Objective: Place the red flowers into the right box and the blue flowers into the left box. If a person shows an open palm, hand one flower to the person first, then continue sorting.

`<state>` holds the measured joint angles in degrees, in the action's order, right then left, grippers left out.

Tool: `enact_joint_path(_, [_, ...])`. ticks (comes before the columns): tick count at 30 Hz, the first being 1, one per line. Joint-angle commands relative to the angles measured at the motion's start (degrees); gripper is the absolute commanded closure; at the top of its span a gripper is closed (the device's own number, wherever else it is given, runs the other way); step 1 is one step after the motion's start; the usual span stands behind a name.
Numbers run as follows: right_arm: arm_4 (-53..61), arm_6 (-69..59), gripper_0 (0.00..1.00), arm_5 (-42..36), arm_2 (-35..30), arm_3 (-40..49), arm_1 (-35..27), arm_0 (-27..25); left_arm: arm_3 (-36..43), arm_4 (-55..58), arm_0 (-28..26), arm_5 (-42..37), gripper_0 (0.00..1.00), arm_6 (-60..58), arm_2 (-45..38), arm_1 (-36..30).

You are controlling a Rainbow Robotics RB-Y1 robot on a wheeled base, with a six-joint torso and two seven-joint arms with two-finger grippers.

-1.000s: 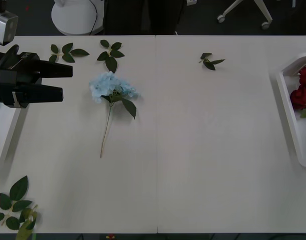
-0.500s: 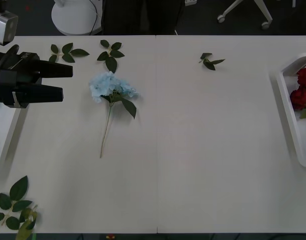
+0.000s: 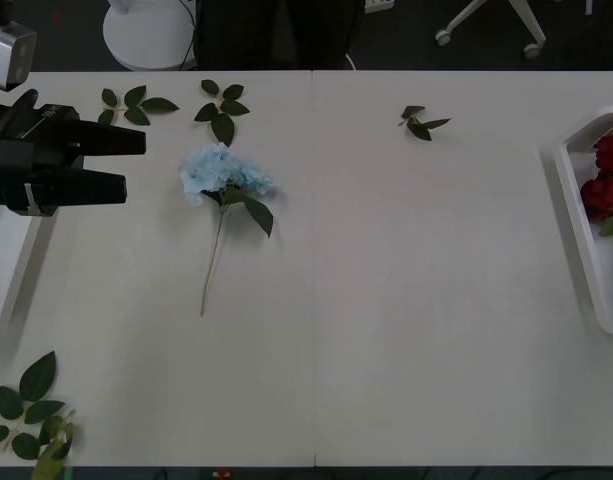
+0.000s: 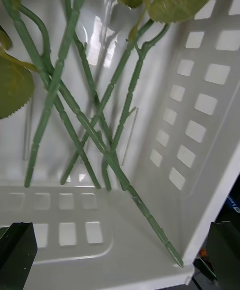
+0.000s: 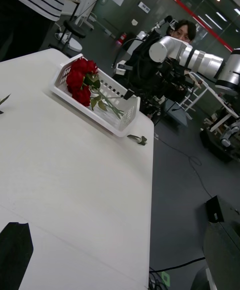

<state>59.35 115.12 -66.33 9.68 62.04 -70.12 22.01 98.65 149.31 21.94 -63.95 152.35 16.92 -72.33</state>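
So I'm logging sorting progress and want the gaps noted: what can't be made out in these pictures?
- Front view: the shallow white plastic right box runs off the picture's edge, so its deep-red artificial roses can't be counted.
- Front view: most of the white left box is outside the picture; contents unknown.
- Right wrist view: green stems are cut off, flower heads unseen.

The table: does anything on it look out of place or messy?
One blue flower lies loose on the table, outside both boxes, while the red flowers sit in the right box. Loose leaf sprigs are scattered along the far edge and the near left corner. The left gripper is open beside the flower.
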Motion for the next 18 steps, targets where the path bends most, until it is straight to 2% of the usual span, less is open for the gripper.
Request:
enact_joint_path(1, [5.8,2.2,0.0,-1.9,-4.8,4.1,-4.2,0.1,1.3,0.7,-0.4,0.5,0.0,2.7,0.0,-2.0])
enact_joint_path(9, [14.9,-0.9,0.0,-2.6,-7.4,17.0,-4.9,0.1,1.3,0.7,-0.4,0.5,0.0,2.7,0.0,-2.0])
enact_joint_path(18, [19.1,-1.2,0.0,-0.4,-7.4,37.0,-4.8,0.5,1.3,0.7,-0.4,0.5,0.0,2.7,0.0,-2.0])
